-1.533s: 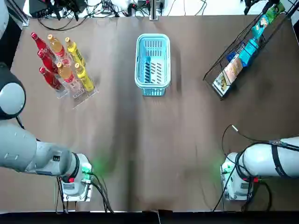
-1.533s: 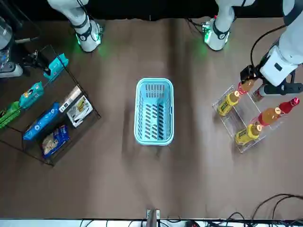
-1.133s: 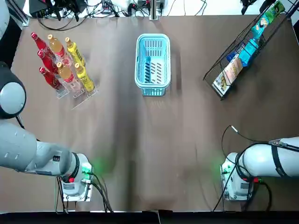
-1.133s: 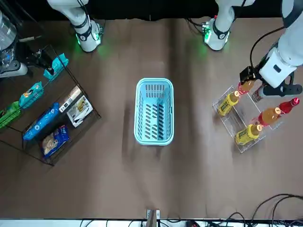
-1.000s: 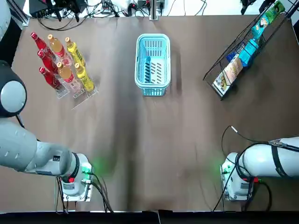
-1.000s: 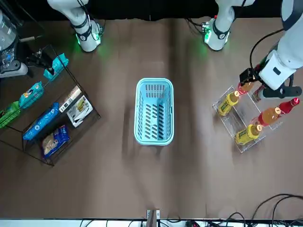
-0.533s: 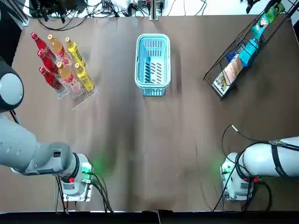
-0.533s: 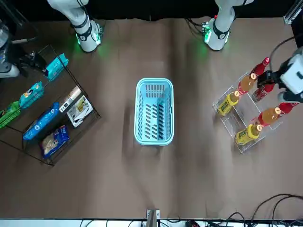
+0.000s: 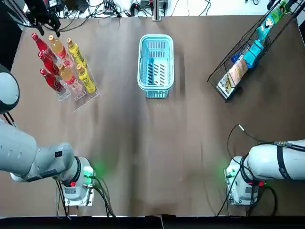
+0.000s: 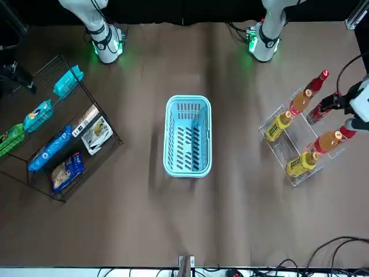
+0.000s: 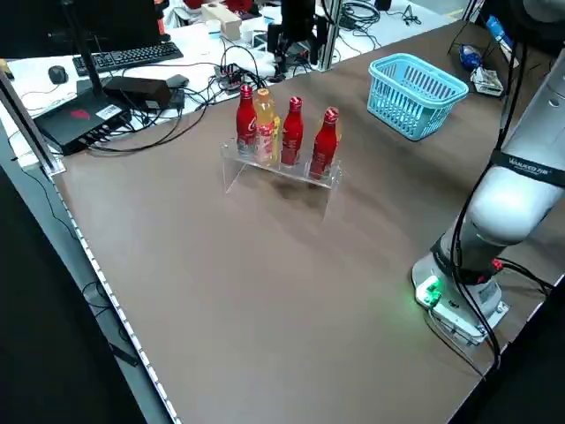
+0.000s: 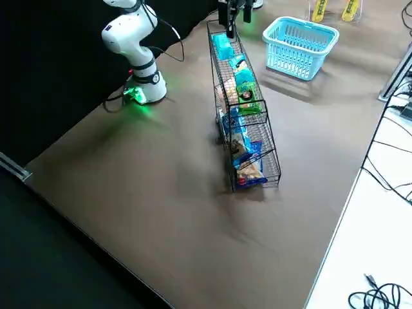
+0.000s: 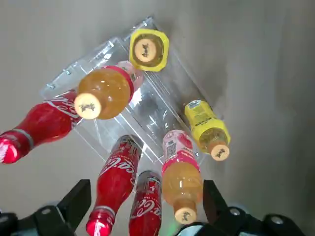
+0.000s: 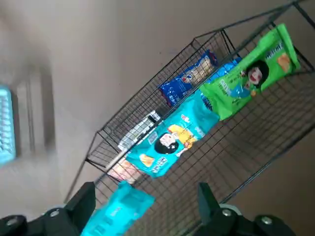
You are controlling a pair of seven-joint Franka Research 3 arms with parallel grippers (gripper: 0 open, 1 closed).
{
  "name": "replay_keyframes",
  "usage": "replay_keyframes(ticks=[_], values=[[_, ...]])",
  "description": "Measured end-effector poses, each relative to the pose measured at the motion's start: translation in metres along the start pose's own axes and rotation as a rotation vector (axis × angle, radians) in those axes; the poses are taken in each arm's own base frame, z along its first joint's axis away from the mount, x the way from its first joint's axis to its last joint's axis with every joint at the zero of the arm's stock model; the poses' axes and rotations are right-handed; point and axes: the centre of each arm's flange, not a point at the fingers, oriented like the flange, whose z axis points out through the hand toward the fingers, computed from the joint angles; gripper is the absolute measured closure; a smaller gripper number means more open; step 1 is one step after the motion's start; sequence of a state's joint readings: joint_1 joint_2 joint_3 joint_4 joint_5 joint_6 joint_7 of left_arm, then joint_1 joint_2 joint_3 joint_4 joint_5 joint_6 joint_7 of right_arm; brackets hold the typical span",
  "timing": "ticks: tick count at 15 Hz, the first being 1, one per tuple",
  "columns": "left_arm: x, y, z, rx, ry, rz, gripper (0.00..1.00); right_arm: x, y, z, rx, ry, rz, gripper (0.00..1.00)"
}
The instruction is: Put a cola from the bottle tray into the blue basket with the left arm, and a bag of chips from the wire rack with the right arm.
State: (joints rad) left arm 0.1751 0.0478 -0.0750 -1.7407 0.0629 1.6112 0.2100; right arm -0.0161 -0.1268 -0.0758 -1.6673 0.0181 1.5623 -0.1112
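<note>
Three red cola bottles (image 13: 115, 177) stand in the clear bottle tray (image 9: 76, 98) beside orange bottles (image 13: 101, 91) and yellow bottles (image 13: 209, 130). My left gripper (image 13: 145, 191) hovers open high over the cola row, holding nothing; it sits at the far left table corner in the top view (image 9: 43, 16). The blue basket (image 9: 156, 64) stands mid-table. The wire rack (image 9: 248, 52) holds a green chip bag (image 14: 251, 73), a teal chip bag (image 14: 172, 140) and a blue chip bag (image 14: 189, 81). My right gripper (image 14: 145, 191) hangs open above the rack's far end (image 12: 230, 14).
Cables, a keyboard and black boxes (image 11: 106, 93) lie on the bench beyond the table's far edge. Both arm bases (image 9: 76, 183) sit at the near edge with green lights. Brown table surface (image 9: 157, 143) spreads between basket and bases.
The left gripper pulled back from the bottle tray toward the table's far left corner, uncovering the cola bottles. The right gripper shifted slightly outward at the rack's far end. No object moved.
</note>
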Motion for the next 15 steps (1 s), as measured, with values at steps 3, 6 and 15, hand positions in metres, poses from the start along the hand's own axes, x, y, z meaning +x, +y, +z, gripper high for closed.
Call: replay_keyframes(ticks=[3, 6, 15], values=[[-0.006, 0.0, 0.016, 0.016, -0.032, 0.113, 0.0, 0.008, 0.01, 0.018, 0.005, -0.036, -0.156, 0.08], [-0.021, -0.004, 0.023, 0.026, -0.052, 0.204, 0.02, 0.019, 0.006, 0.044, 0.015, -0.088, -0.232, 0.09], [-0.047, -0.029, 0.052, 0.034, -0.06, 0.292, 0.06, 0.032, 0.004, 0.078, 0.043, -0.148, -0.453, 0.09]])
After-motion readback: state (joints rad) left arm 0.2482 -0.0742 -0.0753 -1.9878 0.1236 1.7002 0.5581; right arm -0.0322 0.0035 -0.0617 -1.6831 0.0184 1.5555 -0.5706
